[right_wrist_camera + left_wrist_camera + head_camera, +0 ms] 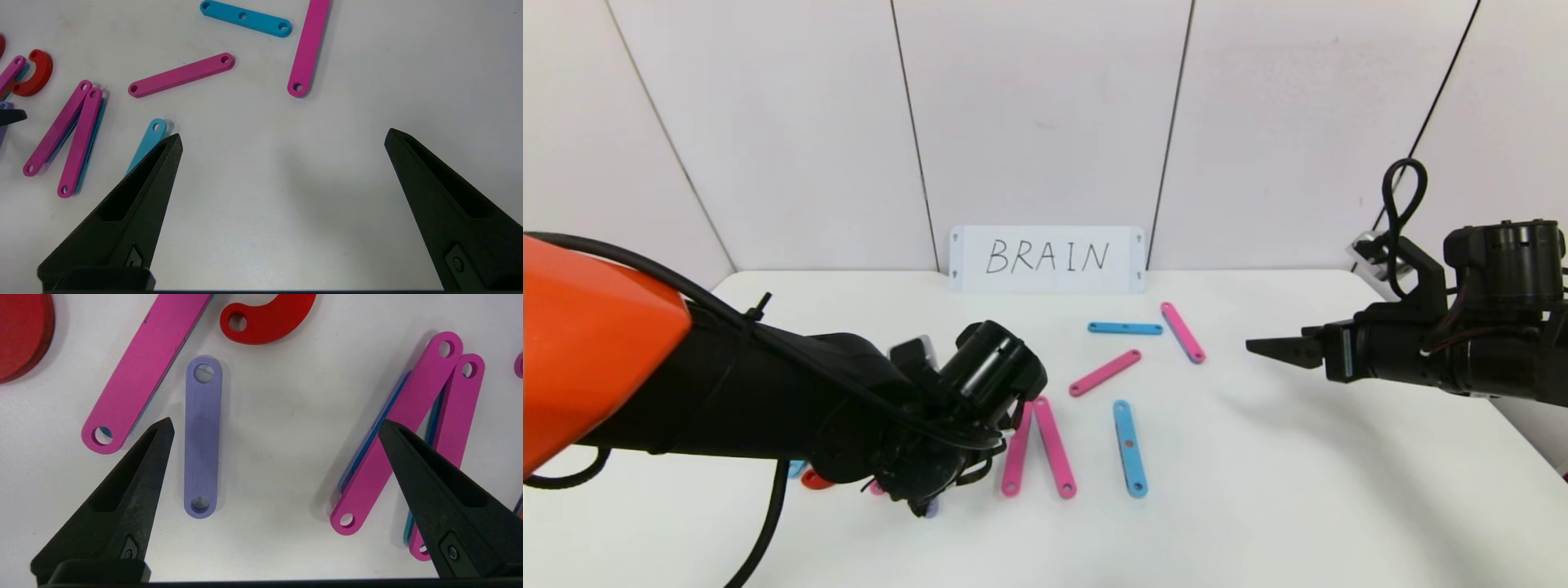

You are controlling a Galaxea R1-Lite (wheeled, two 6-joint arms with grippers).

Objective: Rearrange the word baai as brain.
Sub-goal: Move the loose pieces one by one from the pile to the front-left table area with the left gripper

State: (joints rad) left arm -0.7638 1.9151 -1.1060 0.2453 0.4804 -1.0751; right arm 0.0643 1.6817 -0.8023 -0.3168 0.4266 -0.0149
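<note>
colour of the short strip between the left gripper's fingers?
Purple; the short strip shows best in the left wrist view, flat between the open left gripper.

- The left arm [727, 400] is black past a glossy orange shell [588, 343]; loose black cables run along it, one held by a zip tie.
- The right arm [1445, 343] is black, with a looped black cable above it.
- The fingers [126, 486] are matt black tapering wedges, each hollowed and bearing a small screw.
</note>
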